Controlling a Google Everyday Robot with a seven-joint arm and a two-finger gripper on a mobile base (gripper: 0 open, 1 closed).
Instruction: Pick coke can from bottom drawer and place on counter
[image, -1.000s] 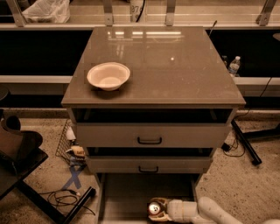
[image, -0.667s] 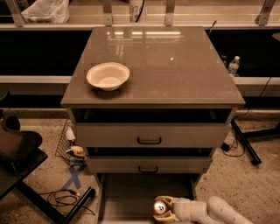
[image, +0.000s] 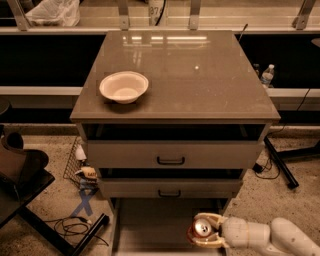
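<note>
The coke can (image: 202, 228) is a small red can with a silver top, seen from above over the right part of the open bottom drawer (image: 150, 225). My gripper (image: 204, 230) comes in from the lower right on a white arm, and its pale fingers (image: 211, 218) wrap around the can. The can looks lifted above the drawer floor. The counter (image: 190, 70) is the glossy grey-brown cabinet top above, with a white bowl (image: 123, 86) on its left side.
Two grey drawer fronts with black handles (image: 170, 161) stand above the open drawer. A dark stand (image: 30, 200) and cables lie on the floor at left. A water bottle (image: 267, 75) stands at the right behind the cabinet. A plastic bag (image: 55, 12) lies on the back ledge.
The gripper with the can has moved slightly right and well up from the drawer floor. The can stays held in the fingers.
</note>
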